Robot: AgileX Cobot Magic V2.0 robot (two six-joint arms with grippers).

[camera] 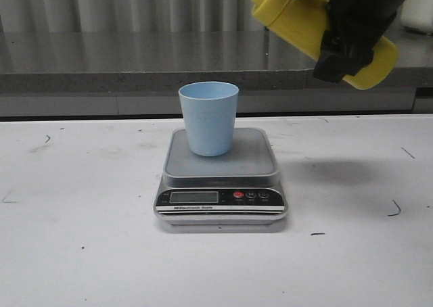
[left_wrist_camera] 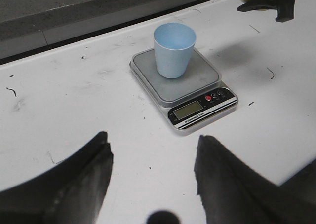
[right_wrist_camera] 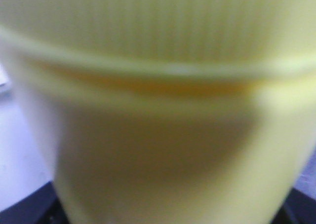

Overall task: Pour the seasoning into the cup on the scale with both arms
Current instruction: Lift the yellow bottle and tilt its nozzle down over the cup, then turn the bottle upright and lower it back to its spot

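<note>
The yellow seasoning bottle [camera: 306,23] hangs tilted at 1 o'clock above the cup [camera: 209,117], clamped in the right gripper [camera: 348,40]. The cup stands upright on the scale [camera: 252,159]. The left gripper [left_wrist_camera: 153,172] hovers with its jaws spread, holding nothing. Lifting looks done; no pour is visible, so centring and tipping remain.

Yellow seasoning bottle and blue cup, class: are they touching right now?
Apart. In the front view the seasoning bottle hangs tilted in the right gripper, with clear background between it and the cup on the scale.
</note>
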